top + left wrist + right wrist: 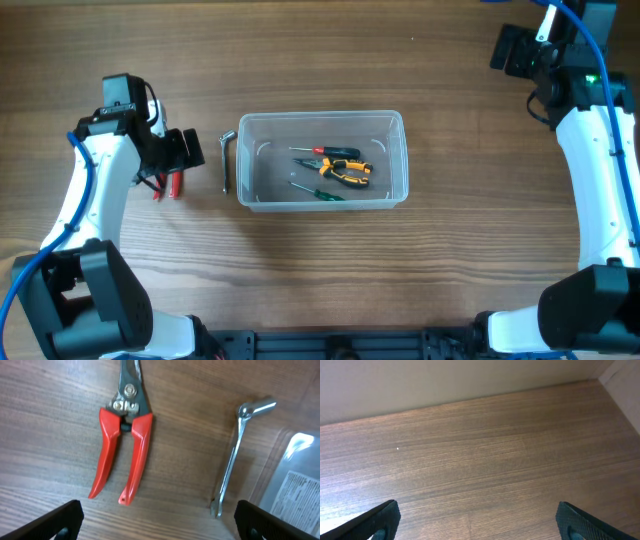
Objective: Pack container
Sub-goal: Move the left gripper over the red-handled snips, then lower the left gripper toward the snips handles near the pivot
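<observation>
From above, the container [320,116] sits about mid-desk, long side running left to right. Inside it lie pliers [346,171] with orange and black grips and two screwdrivers, one red-handled [326,151] towards the far wall and one green-handled [319,192] towards the near wall. Just beside its left wall, on the desk [400,280], lies a wrench [226,160] (thin, bright metal, bent at the far end), parallel to that wall. Further left, the left gripper [196,150] hangs over the wood with red-handled snips [171,185] poking out from under the arm. The right gripper [508,50] is up by the far right corner, well apart from everything.

The left wrist camera looks straight down. Its two fingertips [59,520] stand at the bottom corners, spread wide, gripping nothing. The snips [123,435] lie flat between and ahead of them, handles splayed towards the camera, blades running off the top edge. The wrench [234,457] lies to their right, and a clear corner of the container [295,472] shows at the right edge.

The right wrist camera shows only wood grain and a pale wall beyond. Its fingertips [381,519] are likewise wide apart at the bottom corners, with nothing in them.
</observation>
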Controlling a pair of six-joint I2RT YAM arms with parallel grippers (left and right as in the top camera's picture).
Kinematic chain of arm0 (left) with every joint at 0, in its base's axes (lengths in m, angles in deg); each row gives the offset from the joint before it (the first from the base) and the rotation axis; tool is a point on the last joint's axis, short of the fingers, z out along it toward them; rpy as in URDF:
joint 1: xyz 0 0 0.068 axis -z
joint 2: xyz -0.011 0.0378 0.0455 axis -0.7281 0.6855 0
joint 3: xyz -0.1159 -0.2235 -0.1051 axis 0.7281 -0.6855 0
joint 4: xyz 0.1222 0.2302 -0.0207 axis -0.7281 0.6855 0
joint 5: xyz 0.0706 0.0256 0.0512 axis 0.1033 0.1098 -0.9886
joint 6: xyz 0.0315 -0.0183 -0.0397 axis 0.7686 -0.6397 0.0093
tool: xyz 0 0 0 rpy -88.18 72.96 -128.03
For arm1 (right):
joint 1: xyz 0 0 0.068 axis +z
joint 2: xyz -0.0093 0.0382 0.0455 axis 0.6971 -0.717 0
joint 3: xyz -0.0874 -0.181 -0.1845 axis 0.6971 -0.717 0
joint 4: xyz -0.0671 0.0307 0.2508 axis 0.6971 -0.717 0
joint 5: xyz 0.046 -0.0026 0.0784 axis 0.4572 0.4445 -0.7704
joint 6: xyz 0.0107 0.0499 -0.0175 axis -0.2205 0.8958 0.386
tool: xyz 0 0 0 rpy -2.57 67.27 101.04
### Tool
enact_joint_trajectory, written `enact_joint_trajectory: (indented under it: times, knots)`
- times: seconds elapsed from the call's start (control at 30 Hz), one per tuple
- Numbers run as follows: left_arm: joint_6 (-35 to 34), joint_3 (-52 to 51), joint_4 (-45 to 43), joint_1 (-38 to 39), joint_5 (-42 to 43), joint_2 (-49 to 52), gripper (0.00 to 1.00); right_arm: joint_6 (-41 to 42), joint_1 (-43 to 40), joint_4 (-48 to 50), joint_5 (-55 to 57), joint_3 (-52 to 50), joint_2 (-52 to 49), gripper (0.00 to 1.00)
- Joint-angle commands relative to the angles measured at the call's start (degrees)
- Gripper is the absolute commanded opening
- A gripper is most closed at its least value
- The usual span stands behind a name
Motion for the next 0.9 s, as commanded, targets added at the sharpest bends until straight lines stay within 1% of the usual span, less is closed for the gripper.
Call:
enact_joint_trajectory:
  times: [0.0,0.23,0.37,0.43,0.87]
  knots:
    - [1.8,0.9,-1.7,-0.4,0.9,0.1,1.00,-0.2,0.0,0.2,-0.5,0.6,0.3,1.00]
    - [2.0,0.9,-7.5,-2.0,0.7,0.1,1.00,-0.2,0.0,0.2,-0.5,0.6,0.3,1.00]
    - [2.1,0.9,-7.6,-3.8,0.7,0.3,1.00,-0.2,0.0,0.2,-0.5,0.6,0.3,1.00]
    - [3.4,0.9,-7.5,-4.4,0.7,1.0,1.00,-0.2,0.0,0.2,-0.5,0.6,0.3,1.00]
    - [3.4,0.9,-7.4,-4.5,0.7,9.3,1.00,-0.2,0.0,0.2,-0.5,0.6,0.3,1.00]
